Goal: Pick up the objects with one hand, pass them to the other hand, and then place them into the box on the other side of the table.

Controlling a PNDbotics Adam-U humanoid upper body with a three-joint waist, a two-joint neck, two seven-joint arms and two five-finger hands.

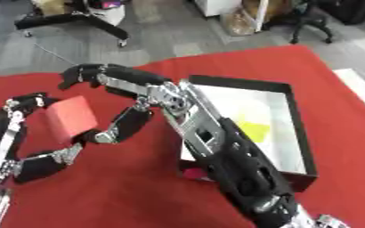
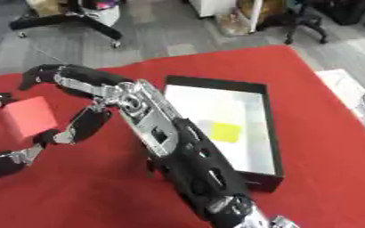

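Here a red block (image 1: 71,116) is held above the red tablecloth (image 1: 123,187), at the left side of the table, between the two hands. The left hand (image 1: 14,133) is curled around it: fingers are seen at its upper left edge and below its lower corner, so the block is pinched from two sides. The right hand (image 1: 111,89) is reached across from the right, with its fingers bent in an open arc over the top of the block and its thumb placed near the lower right corner. Whether the right hand is already touching the block cannot be told; a closed grip by it is not seen.

The block is judged to be light and probably a little soft, like foam, with flat faces and straight edges. It should not be fragile or slippery. It is best taken on two opposite flat faces, on the part left free by the other hand, so that it is not turned during the passing.

The black box (image 2: 273,133) is placed at the right side of the table, well apart from the block. Its floor is white, and one flat yellow square piece (image 2: 225,132) is lying in it. A small pink thing (image 1: 192,173) is seen just beside the near left corner of the box, outside it
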